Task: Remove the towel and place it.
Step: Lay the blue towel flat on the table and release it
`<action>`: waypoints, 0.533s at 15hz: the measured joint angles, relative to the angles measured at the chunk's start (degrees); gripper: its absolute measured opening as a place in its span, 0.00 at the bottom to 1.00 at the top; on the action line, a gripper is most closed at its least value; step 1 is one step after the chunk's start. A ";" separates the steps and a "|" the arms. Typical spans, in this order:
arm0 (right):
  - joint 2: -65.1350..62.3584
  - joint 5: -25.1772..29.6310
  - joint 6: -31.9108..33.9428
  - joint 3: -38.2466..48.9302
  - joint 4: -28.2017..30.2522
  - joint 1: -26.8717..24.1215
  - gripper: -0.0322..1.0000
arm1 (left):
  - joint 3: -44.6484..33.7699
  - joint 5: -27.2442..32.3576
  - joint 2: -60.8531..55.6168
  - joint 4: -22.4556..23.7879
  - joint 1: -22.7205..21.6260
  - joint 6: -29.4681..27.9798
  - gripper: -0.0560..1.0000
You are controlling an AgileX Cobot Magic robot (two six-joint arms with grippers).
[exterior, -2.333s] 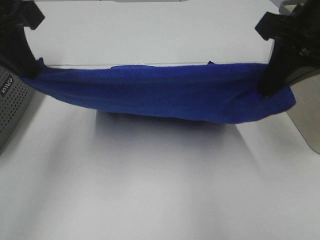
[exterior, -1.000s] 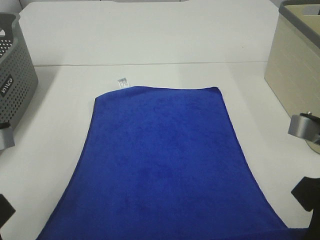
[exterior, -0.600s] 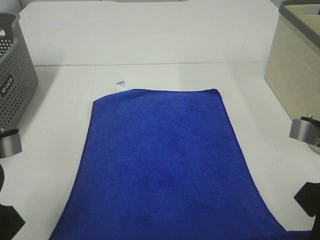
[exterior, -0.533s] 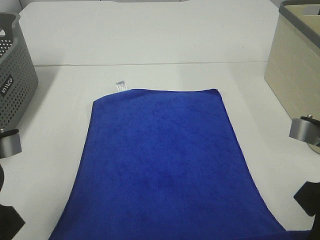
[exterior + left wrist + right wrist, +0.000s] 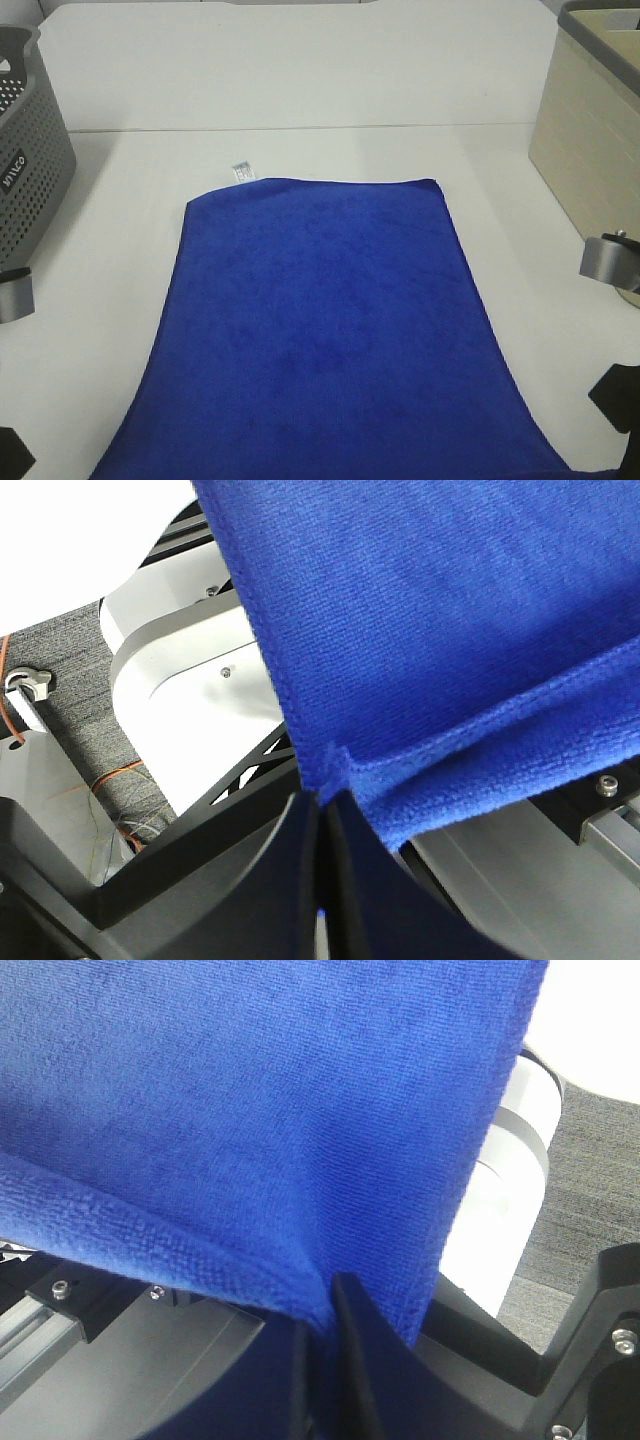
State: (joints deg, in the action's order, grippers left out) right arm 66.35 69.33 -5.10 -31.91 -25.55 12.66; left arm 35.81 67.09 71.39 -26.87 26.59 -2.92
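The royal-blue towel (image 5: 325, 330) lies spread flat on the white table (image 5: 300, 90), its long side running from the middle to the near edge, with a small white tag (image 5: 240, 172) at its far left corner. Its near corners hang past the table's front edge. In the left wrist view my left gripper (image 5: 322, 810) is shut on one near corner of the towel (image 5: 450, 630). In the right wrist view my right gripper (image 5: 328, 1305) is shut on the other near corner of the towel (image 5: 250, 1110). The fingertips themselves lie below the exterior view's bottom edge.
A grey perforated basket (image 5: 25, 160) stands at the left edge of the table. A beige bin (image 5: 590, 130) stands at the right edge. Grey parts of my arms show at the left (image 5: 12, 295) and right (image 5: 605, 260) near the front.
Earlier the towel hung stretched between both raised grippers; now it lies spread flat on the table. Both arms came down lower, laying it flat.
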 joint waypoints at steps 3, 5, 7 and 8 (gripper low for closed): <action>0.00 0.00 0.06 0.00 0.69 -0.06 0.14 | -0.06 0.34 0.00 0.23 0.00 -0.06 0.06; 0.00 0.00 0.06 0.00 1.15 -0.11 0.15 | -0.29 1.03 0.00 0.29 0.00 -0.11 0.08; 0.00 0.00 0.06 2.23 2.81 -0.17 0.16 | -0.40 2.06 0.00 0.34 0.00 -0.11 0.09; 0.00 0.00 0.06 2.81 3.27 -0.17 0.16 | -0.46 2.06 0.00 0.34 0.00 -0.11 0.10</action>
State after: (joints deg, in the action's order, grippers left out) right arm 66.35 69.33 -5.04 -29.11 -22.29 12.49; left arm 35.35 69.16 71.39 -26.53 26.59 -3.04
